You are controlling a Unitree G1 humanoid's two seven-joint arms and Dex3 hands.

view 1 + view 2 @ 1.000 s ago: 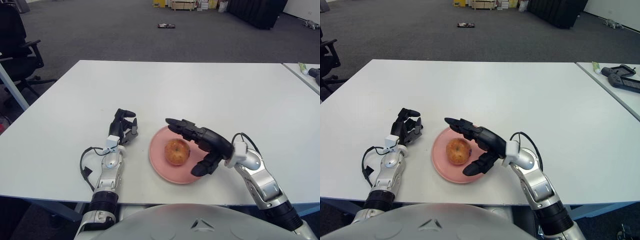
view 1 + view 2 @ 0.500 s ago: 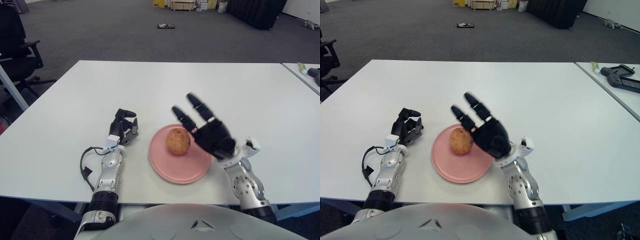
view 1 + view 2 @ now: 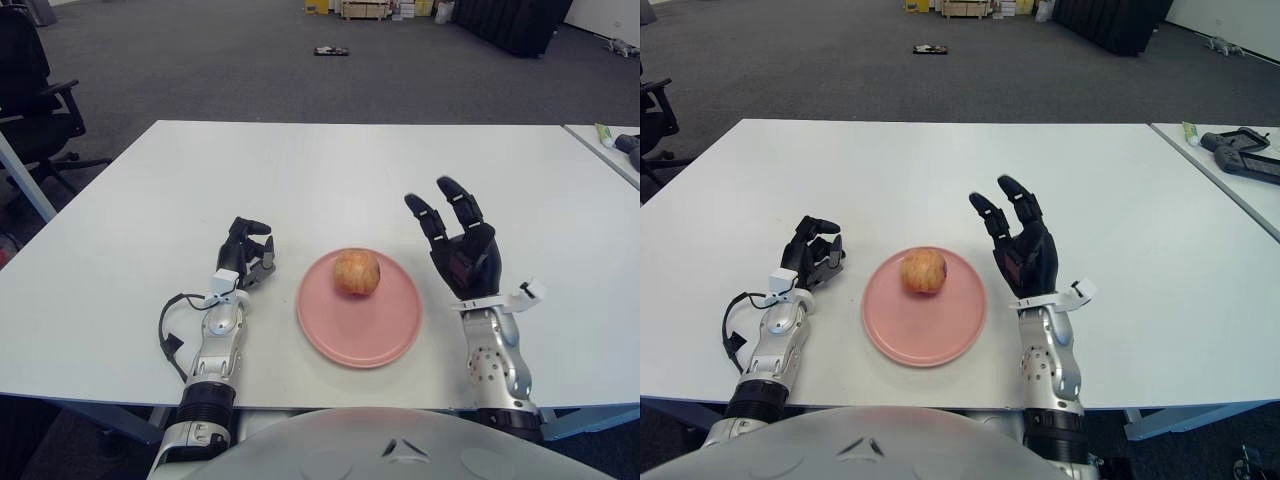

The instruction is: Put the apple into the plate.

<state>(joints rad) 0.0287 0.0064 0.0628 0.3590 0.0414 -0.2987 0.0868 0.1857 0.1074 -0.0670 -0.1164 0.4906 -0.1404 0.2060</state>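
The apple (image 3: 357, 272), reddish-yellow, sits on the far part of the pink plate (image 3: 365, 325) near the table's front edge. My right hand (image 3: 455, 232) is raised just to the right of the plate, palm facing left and fingers spread, holding nothing and clear of the apple. To the left of the plate shows my left hand (image 3: 249, 254), fingers curled, with nothing in it.
The white table (image 3: 330, 175) stretches far behind the plate. A second table edge at the far right carries a dark device (image 3: 1245, 158) and a small tube (image 3: 1189, 131). An office chair (image 3: 30, 85) stands off the table's left side.
My right hand let go of the apple and swung away to the right of the plate, rising with fingers spread. The apple rolled a little toward the plate's far side. The left hand stayed still.
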